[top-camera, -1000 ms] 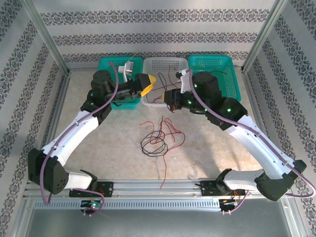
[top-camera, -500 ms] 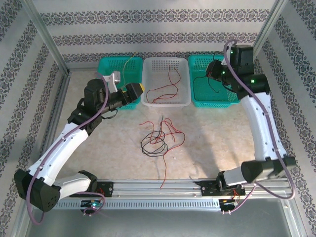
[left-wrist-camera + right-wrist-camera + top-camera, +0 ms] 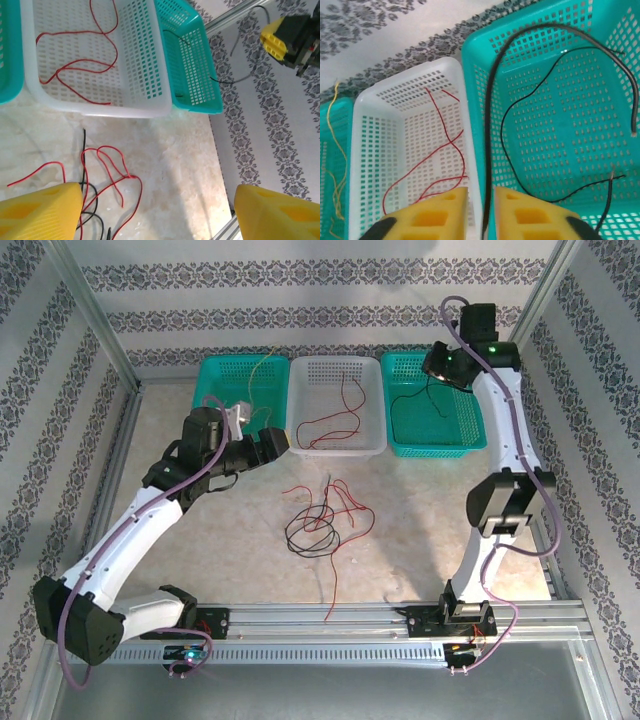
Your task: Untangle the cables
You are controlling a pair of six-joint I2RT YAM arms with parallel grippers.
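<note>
Cables [image 3: 318, 525] on table lie unmoved; right pincer [image 3: 481, 215] has swung over to teal basket [image 3: 437, 451]

Top camera looks down from the near edge over the beige marbled table [image 3: 430, 530]. Both wrist cameras, closer, share the white perforated plastic basket [image 3: 335, 448].

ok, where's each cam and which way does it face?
Top external: above, behind the bases, looking down on the table; both arms, left gripper, right gripper.
Left wrist: near the table, facing the white basket and loose cables; its yellow fingers.
Right wrist: over the right teal basket, looking down at a black cable; its yellow fingers.
Shared: both wrists see the white basket's red cable.
</note>
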